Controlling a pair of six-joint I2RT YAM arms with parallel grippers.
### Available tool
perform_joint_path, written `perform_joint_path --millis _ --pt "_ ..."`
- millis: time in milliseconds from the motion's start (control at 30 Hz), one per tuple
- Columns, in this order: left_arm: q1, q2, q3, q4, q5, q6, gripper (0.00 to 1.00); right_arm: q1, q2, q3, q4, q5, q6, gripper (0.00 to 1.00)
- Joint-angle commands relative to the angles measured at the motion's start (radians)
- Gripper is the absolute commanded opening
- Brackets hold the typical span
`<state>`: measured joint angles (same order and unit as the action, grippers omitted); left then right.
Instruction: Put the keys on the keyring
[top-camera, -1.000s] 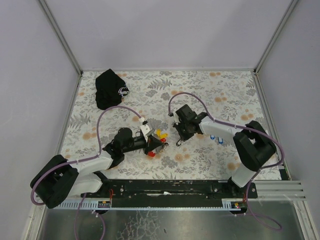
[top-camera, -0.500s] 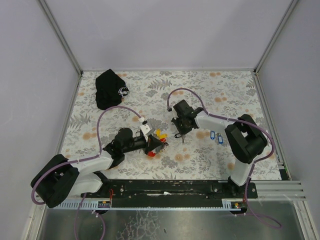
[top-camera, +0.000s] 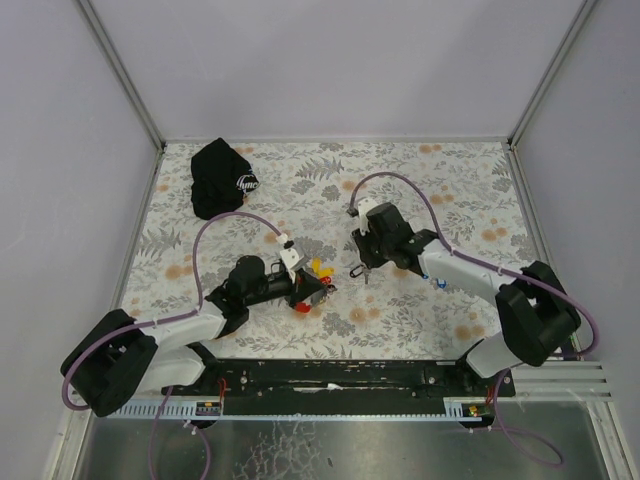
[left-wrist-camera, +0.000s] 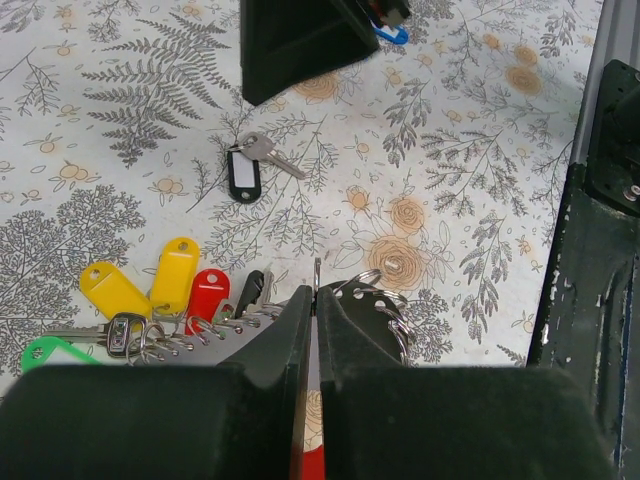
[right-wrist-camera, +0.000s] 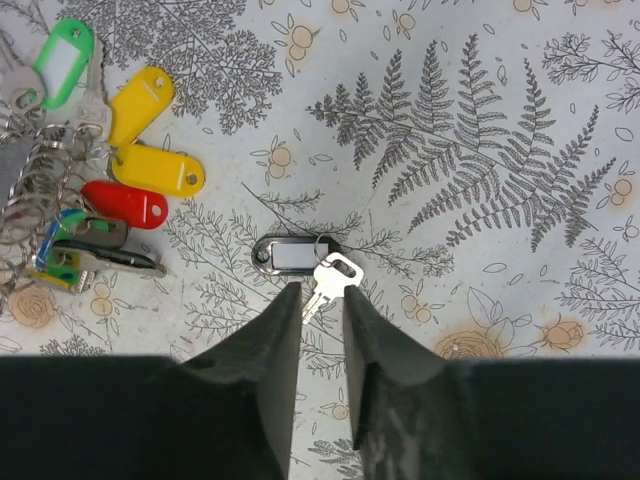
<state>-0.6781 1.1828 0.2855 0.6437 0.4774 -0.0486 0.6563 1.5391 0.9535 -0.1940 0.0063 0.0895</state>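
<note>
Item: keyring (left-wrist-camera: 317, 272), a thin wire loop pinched between the closed fingers of your left hand (left-wrist-camera: 312, 305), near-centre of the floral desk (top-camera: 460, 190). A bit of red plastic shows low in the slit between the fingers. Attached lot, fanned out on the desk to the left of that hand in its own view: two yellow-tagged keys (left-wrist-camera: 150, 285), one red-tagged key (left-wrist-camera: 207, 297) and one green-tagged key (left-wrist-camera: 50, 352). They look already gathered on the ring's coils, though the joins are too fine to confirm. Loose item: black-tagged key (right-wrist-camera: 300, 255), lying flat just right of the bunch, with its metal blade pointing toward the front edge of the desk. That hand stands over it with fingers narrowly parted and holds nothing. Further loose stock: blue-tagged keys (top-camera: 433, 281), beside the right forearm. Unrelated: black cap (top-camera: 220, 178), far left. Step in hand, by my reading: fetching the black-tagged key. Next move calls for you to lower the right hand, close on the tag or the key's head so its small split ring stays exposed, then carry it left to the held loop.
</note>
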Motion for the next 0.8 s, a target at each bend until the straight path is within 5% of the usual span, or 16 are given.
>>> perform_joint_path --millis 0,67,167,333,767 --pt "-0.002 -0.032 -0.008 0.074 -0.021 -0.005 0.00 -0.007 -0.103 -0.135 0.186 -0.049 0.007 0.38" --pt "-0.001 -0.041 -0.012 0.074 -0.024 -0.008 0.00 -0.007 -0.141 -0.198 0.245 -0.077 -0.008 0.53" --pt "-0.002 -0.060 -0.019 0.078 -0.029 -0.012 0.00 -0.006 -0.188 -0.312 0.387 -0.081 -0.037 0.60" --pt "-0.001 -0.082 -0.029 0.078 -0.054 -0.017 0.00 -0.002 -0.191 -0.426 0.609 -0.054 -0.085 0.55" --pt "-0.001 -0.064 -0.027 0.087 -0.070 -0.018 0.00 0.037 -0.069 -0.417 0.743 0.015 -0.204 0.45"
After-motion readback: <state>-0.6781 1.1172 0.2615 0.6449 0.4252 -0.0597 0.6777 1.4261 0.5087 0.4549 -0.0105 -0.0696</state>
